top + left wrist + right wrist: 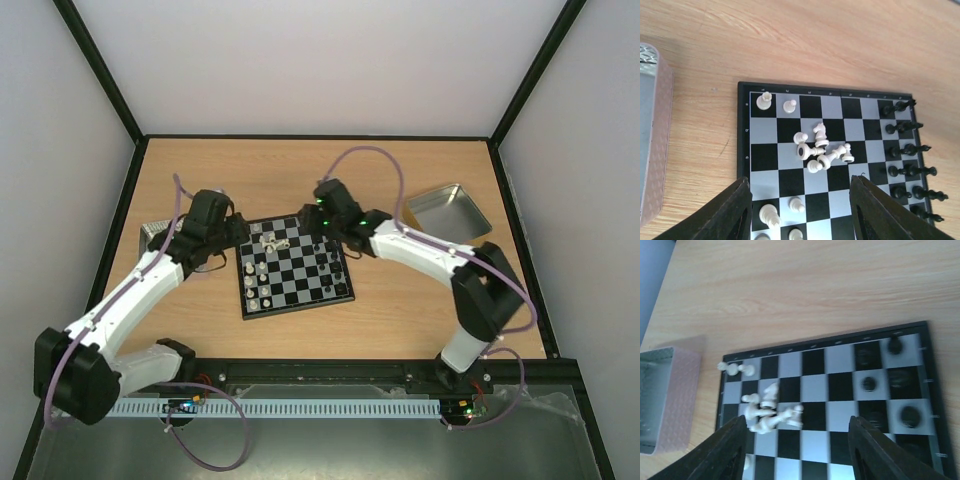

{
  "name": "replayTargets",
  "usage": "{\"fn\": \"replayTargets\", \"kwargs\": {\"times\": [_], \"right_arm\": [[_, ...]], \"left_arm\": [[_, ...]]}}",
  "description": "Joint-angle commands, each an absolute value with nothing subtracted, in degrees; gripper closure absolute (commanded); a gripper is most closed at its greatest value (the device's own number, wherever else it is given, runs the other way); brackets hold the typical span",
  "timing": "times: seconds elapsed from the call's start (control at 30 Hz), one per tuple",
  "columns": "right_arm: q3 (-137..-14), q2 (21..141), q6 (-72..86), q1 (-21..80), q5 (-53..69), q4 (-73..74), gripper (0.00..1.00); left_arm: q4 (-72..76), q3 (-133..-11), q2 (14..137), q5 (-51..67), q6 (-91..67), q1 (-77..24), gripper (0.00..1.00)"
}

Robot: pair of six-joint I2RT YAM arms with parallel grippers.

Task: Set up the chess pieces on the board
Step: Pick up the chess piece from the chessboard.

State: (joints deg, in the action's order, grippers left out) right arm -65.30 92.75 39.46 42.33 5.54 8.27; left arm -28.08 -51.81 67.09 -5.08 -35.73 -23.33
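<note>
**Left gripper**: jaws apart, nothing between them, hanging over the white end of the board. Its fingers frame the squares just beside a heap of toppled white pieces. These lie tangled and touching one another, a few rows in from the edge.

**Right gripper**: spread wide, empty, toward the black end, with the same heap in view (its view is blurred, so single men are hard to tell apart there).

**Chess pieces overall:**
- The black pieces stand in two lines along the far edge and look in order.
- White is unfinished. Two standing white pieces sit near one corner and a few more upright ones are close by the left finger. The rest are in the heap.

**Step in hand, as I judge it:** lift one fallen white man and stand it on its home square.

**To do it well:**
- Take a piece from the heap's rim, not its middle. The knight at the edge looks freest.
- Narrow the jaws before descending, since a wide approach could knock the neighbours.
- Turn the wrist so the pads close across the stem, then come straight down and close slowly.
- Work one arm at a time. The top view shows the left gripper at the white end and the right one toward the black end.

**Beyond the board:** a tin lies near the board's left edge, and another tin is well apart, on the right of the table.
</note>
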Motion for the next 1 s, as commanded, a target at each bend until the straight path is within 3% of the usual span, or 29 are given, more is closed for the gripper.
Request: {"fn": "replayTargets", "kwargs": {"times": [0.0, 0.27, 0.5, 0.63, 0.97], "right_arm": [[-74.3, 100.6, 37.2, 47.4, 3.8, 15.5, 0.5], [-86.2, 112.9, 40.1, 52.0, 4.6, 22.8, 0.69], [-92.6, 119.5, 42.1, 52.6, 2.7, 27.4, 0.7], [-95.6, 122.2, 42.3, 52.6, 1.9, 29.2, 0.75], [-97.8, 125.5, 42.2, 52.6, 1.5, 31.0, 0.73]], "left_arm": [[-23.6, -48.3, 62.9, -5.7, -37.2, -22.8, 0.45], [-23.1, -45.1, 60.1, -4.6, -36.6, -22.2, 0.45], [-22.9, -43.7, 58.0, -5.2, -35.3, -20.7, 0.44], [-23.4, -43.4, 58.2, -5.1, -34.1, -19.8, 0.43], [-23.1, -42.5, 58.9, -3.3, -33.5, -18.7, 0.44]]}}
